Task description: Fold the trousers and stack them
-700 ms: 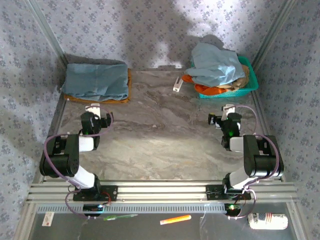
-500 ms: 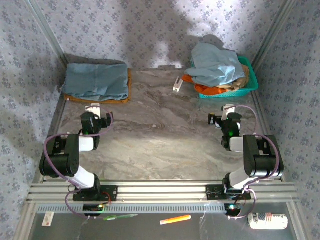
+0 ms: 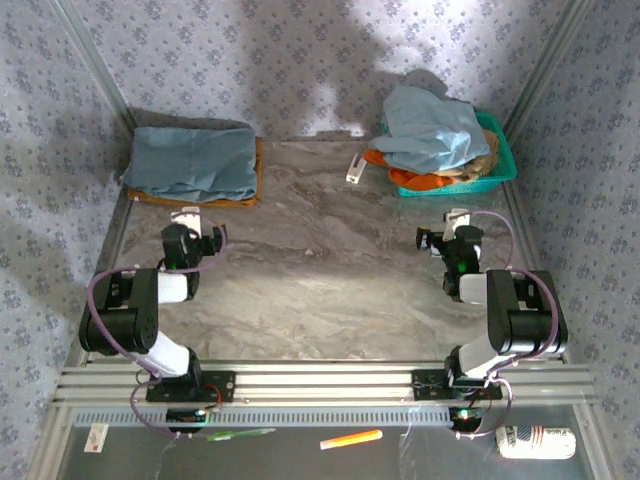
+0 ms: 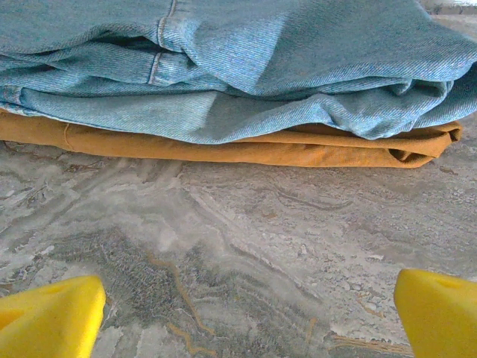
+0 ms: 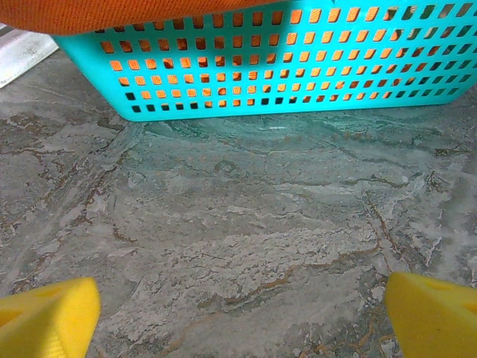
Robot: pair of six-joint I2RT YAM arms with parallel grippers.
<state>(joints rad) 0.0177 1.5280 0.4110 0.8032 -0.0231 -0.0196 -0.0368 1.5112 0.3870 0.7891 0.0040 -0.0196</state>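
Walls: pale floral wallpaper (image 3: pixel 300 60) on three sides.
Hidden: teal basket (image 3: pixel 505 165) mostly buried under cloth; tan garment (image 4: pixel 223 149) covered by folded blue jeans (image 4: pixel 261 67), its edge peeking out; small white object (image 3: pixel 355 168) beside the basket too small to identify.
Surface: grey marbled table (image 3: pixel 320 270).
Counts: two arms, one basket, one folded pile of two garments.
Left gripper (image 4: pixel 246 313): fingers spread wide, empty, facing the pile.
Right gripper (image 5: pixel 238 313): fingers spread wide, empty, facing the basket.
Trousers (image 3: pixel 430 130): heaped atop the basket, far right, over an orange garment (image 3: pixel 415 180).
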